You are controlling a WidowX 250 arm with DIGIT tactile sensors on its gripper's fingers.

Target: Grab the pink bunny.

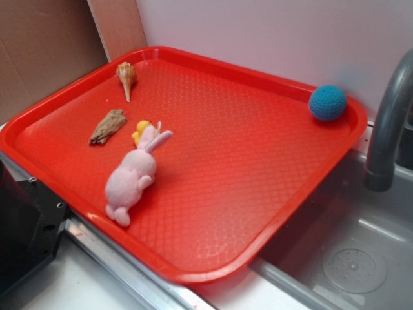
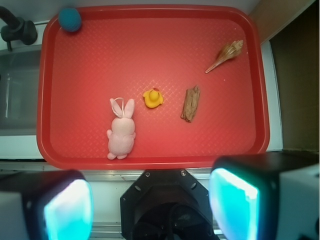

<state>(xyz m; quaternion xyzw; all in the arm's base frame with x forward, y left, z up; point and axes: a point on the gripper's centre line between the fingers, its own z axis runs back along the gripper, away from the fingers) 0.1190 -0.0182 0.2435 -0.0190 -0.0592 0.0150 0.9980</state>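
Evidently poised for a clear descent, the end effector (image 2: 150, 210) hung released, well apart from the pale-pink fuzzy plush bunny (image 2: 121, 131) lying flat on the red plastic tray (image 2: 220, 145) beside a small yellow rubber duck (image 2: 153, 97).

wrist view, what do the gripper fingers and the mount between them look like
The gripper has two blocky dark fingers with glowing cyan-turquoise inner pads. Between them sits a black angular housing with small screws. No cables or markings are visible.

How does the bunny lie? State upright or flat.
Flat. The bunny lies stretched out on the tray, ears toward the duck, feet toward the near rim.
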